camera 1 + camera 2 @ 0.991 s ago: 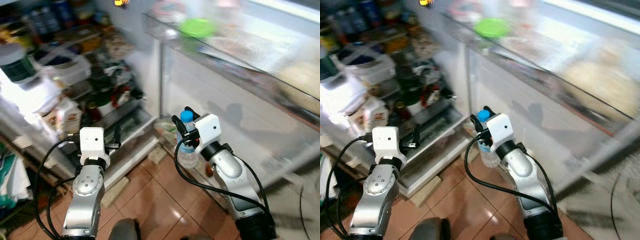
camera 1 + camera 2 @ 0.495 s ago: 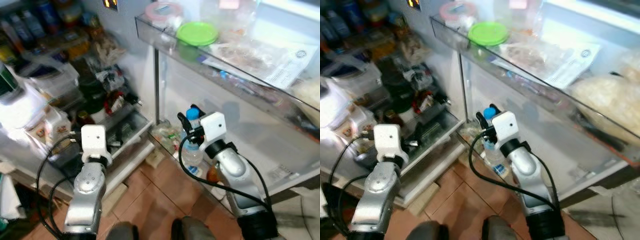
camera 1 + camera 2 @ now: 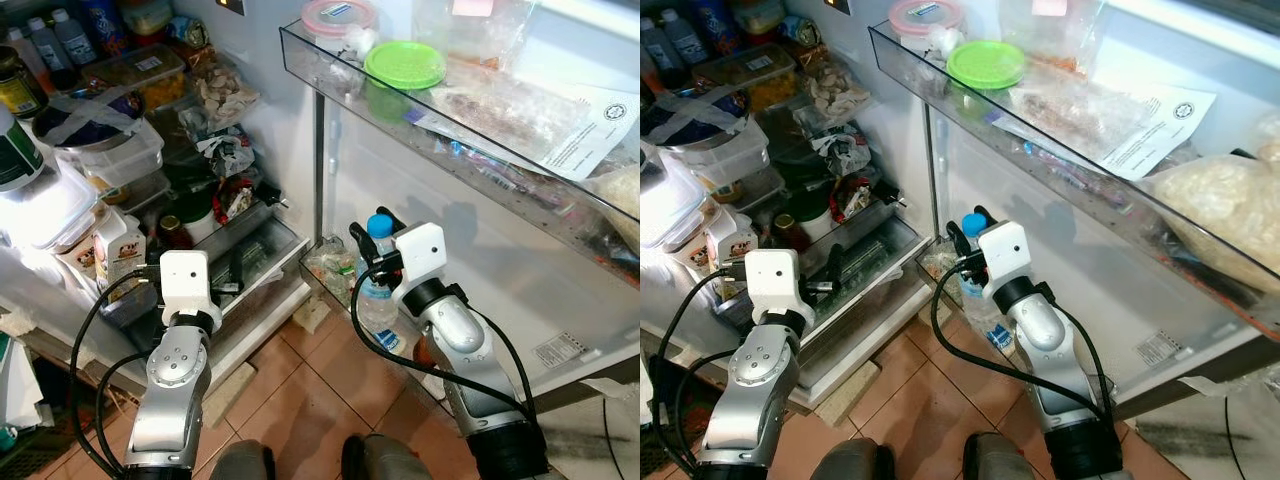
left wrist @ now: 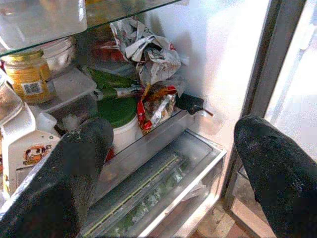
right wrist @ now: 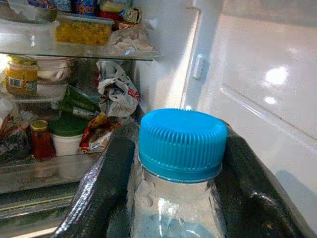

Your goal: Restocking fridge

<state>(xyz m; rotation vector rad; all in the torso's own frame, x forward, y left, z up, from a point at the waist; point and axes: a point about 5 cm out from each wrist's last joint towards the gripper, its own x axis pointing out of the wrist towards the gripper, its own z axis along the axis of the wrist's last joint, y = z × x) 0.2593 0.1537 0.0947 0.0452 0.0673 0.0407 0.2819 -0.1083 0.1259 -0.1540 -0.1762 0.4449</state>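
A clear water bottle (image 3: 376,300) with a blue cap (image 5: 181,143) stands upright in my right gripper (image 3: 372,238), which is shut on its neck. The bottle hangs just above the lowest door bin (image 3: 330,268) of the open fridge door. My left gripper (image 4: 173,163) is open, held low in front of the fridge's bottom drawers (image 3: 262,262), with nothing between its fingers (image 4: 74,163).
Fridge shelves (image 3: 120,130) at left are crowded with tubs, jars, a milk carton (image 3: 118,250) and crumpled packets. The upper door bin (image 3: 480,130) holds a green lid, a pink-rimmed tub and bags. My feet stand on brown tile floor (image 3: 300,400).
The camera has steadied and shifted slightly, sharpening the picture. My right gripper holds the bottle in about the same place by the lower door bin; the left arm is unchanged.
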